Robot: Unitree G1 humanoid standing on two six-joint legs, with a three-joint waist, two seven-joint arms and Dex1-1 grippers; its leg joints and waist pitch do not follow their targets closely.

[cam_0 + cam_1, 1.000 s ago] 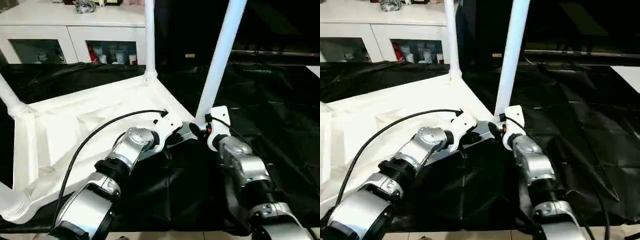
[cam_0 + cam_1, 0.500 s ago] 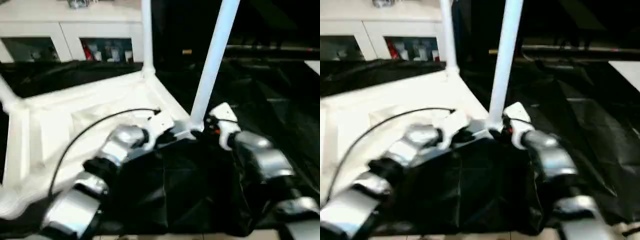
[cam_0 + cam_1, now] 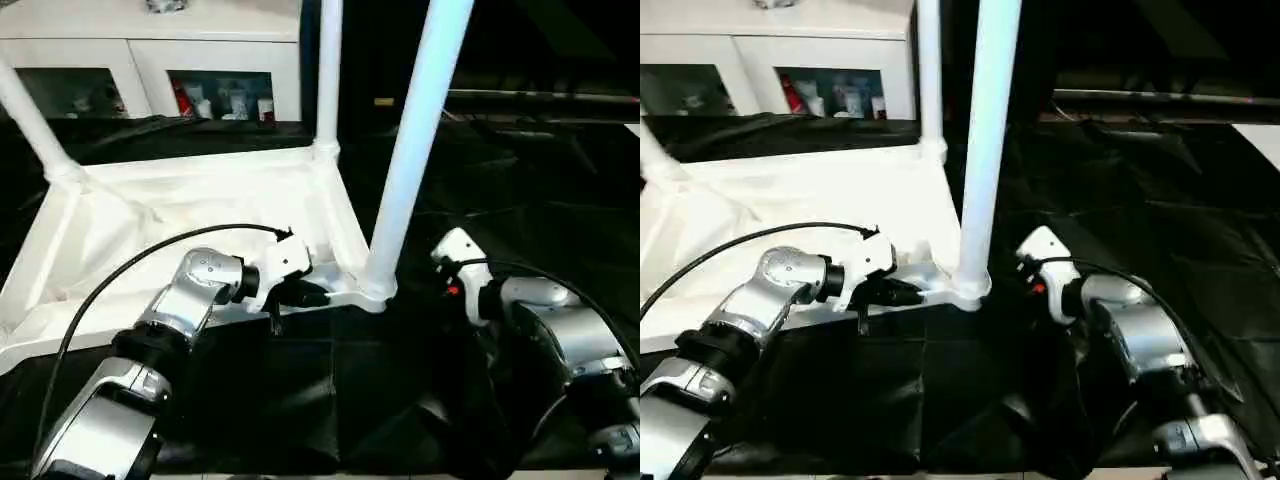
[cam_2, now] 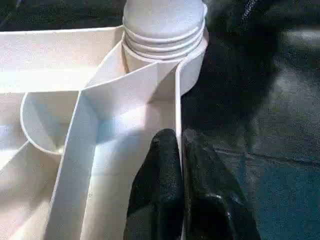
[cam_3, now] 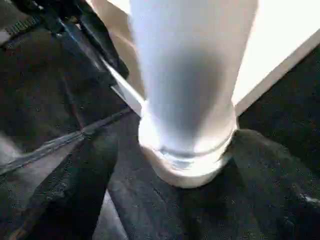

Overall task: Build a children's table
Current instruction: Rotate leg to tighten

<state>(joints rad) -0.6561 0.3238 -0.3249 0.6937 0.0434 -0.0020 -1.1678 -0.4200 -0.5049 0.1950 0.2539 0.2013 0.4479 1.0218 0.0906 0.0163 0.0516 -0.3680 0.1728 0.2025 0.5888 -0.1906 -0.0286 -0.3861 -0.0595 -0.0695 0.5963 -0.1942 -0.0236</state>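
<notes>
The children's table (image 3: 190, 215) lies upside down on the black-covered work table (image 3: 540, 200), its ribbed underside facing up. Three legs show standing up from its corner sockets: the near leg (image 3: 410, 150) at the corner closest to the robot, the far leg (image 3: 328, 70) at the corner behind it, and the left leg (image 3: 30, 115) slanting up at the far left corner. In the left wrist view the near leg's ringed foot sits seated in its round socket (image 4: 192, 60).

The left gripper (image 3: 305, 295) is at the near edge of the top, just beside the near leg's corner. Its two black fingers (image 4: 200, 195) are pressed together on the thin upright rim of the top, one finger inside the rim and one outside, so they pinch that wall.

The right gripper (image 3: 440, 262) is just to the right of the near leg's base, near the socket but not touching it. Its fingers are about half spread. Its wrist view looks straight at the foot of the near leg.

Behind the work table stands a white cabinet (image 3: 150, 60) with glass doors.
</notes>
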